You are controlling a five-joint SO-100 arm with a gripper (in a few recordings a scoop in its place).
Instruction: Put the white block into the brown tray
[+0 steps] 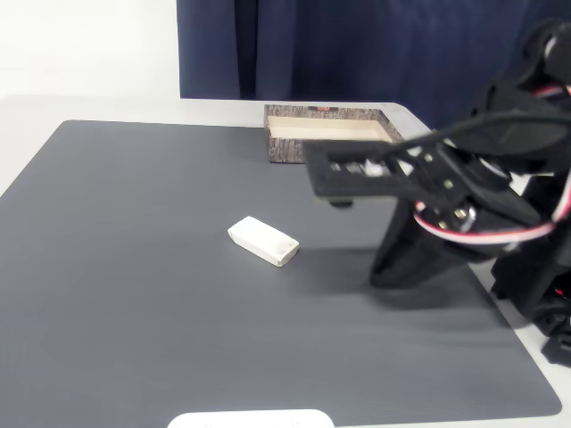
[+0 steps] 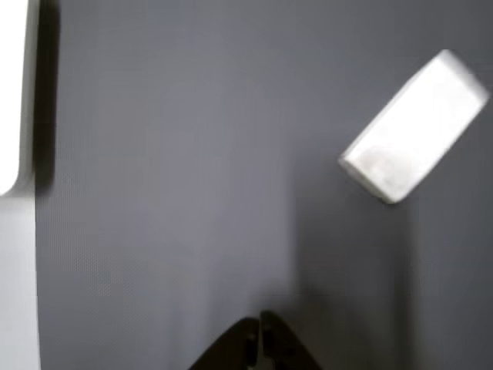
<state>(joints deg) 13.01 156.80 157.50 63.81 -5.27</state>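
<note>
Clenched and carrying nothing, the hand [image 2: 258, 339] shows in the wrist view at six o'clock as two dark tips pressed together with only a thin seam between them. In the fixed view the hand [image 1: 380, 272] is the blurred black end of the arm [image 1: 464, 192], which reaches in from three o'clock and hangs above the mat without touching anything that can be made out.

By size, the desk [image 1: 107, 107] comes first, pale grey, with a dark blue curtain [image 1: 357, 45] behind it at twelve o'clock. Over most of the desk lies a dark grey mat [image 1: 134, 267]. Next comes the black arm with its red and white cables, at three o'clock in the fixed view.

At twelve o'clock on the mat's far edge sits the brown tray [image 1: 290, 147], bark-patterned outside and cream inside, partly covered by the arm.

A flat white rounded shape [image 1: 250, 419] lies at six o'clock on the picture's lower edge.

Smallest is the white block [image 1: 262, 241], flat on the mat near its middle, at about nine o'clock from the hand and well apart from the tray. In the wrist view the white block [image 2: 416, 127] lies tilted at two o'clock, clear of the fingertips.
</note>
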